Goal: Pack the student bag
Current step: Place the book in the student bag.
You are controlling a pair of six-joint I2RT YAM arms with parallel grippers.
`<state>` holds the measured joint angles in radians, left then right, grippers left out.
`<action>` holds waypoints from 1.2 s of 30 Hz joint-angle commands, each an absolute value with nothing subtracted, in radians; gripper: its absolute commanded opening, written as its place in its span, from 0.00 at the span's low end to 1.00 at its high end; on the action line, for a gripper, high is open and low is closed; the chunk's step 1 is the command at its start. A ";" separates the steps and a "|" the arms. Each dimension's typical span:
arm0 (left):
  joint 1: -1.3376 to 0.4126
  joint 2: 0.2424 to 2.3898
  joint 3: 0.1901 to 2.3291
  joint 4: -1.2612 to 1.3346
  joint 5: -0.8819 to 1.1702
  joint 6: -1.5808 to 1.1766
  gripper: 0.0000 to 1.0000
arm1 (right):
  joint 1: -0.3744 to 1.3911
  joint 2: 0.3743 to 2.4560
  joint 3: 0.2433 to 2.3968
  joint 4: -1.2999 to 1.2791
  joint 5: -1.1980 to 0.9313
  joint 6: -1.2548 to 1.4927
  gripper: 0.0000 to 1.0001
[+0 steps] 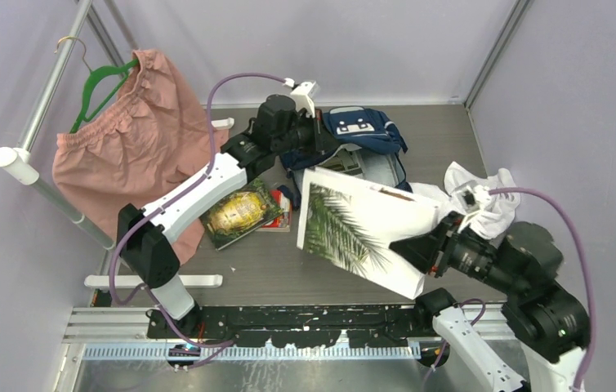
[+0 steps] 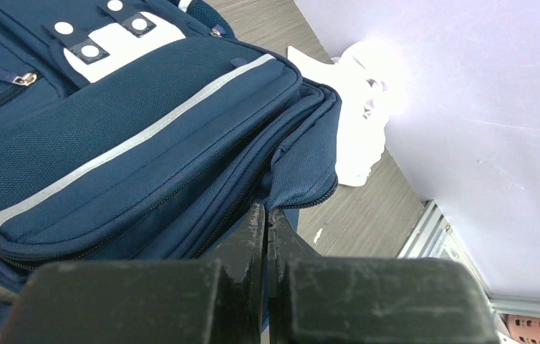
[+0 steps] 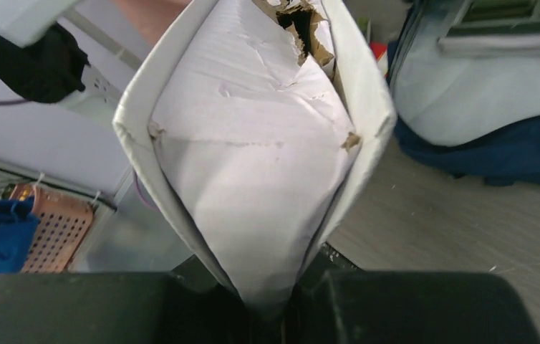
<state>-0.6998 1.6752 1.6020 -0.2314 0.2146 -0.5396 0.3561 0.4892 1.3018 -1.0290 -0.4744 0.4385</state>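
Note:
The navy student bag (image 1: pixel 363 131) lies at the back middle of the table; its striped front pocket (image 2: pixel 131 129) fills the left wrist view. My left gripper (image 1: pixel 319 135) (image 2: pixel 267 211) is shut, its tips pinching the edge of the bag's zip flap. A large white book with a palm-leaf cover (image 1: pixel 354 222) hangs tilted above the table in front of the bag. My right gripper (image 1: pixel 421 245) (image 3: pixel 281 304) is shut on its right edge. In the right wrist view the book (image 3: pixel 253 143) spreads upward from the jaws, with the bag's pale lining and blue fabric (image 3: pixel 510 154) to the right.
Pink shorts (image 1: pixel 125 155) on a green hanger (image 1: pixel 96 82) hang from a rack pole (image 1: pixel 43 196) at the left. A yellow-covered book (image 1: pixel 239 214) lies under the left arm. A white cloth (image 1: pixel 480 200) (image 2: pixel 360 107) is crumpled right of the bag.

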 commanded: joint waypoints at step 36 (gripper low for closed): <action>-0.695 1.494 1.517 -0.021 0.410 -0.707 0.00 | 0.355 0.499 0.415 0.050 0.100 1.456 0.08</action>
<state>-0.6979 1.5963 1.4967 -0.1692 0.3424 -0.6811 0.3561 0.4870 0.4187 -0.2188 -0.0341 1.3846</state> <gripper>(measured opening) 0.009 0.227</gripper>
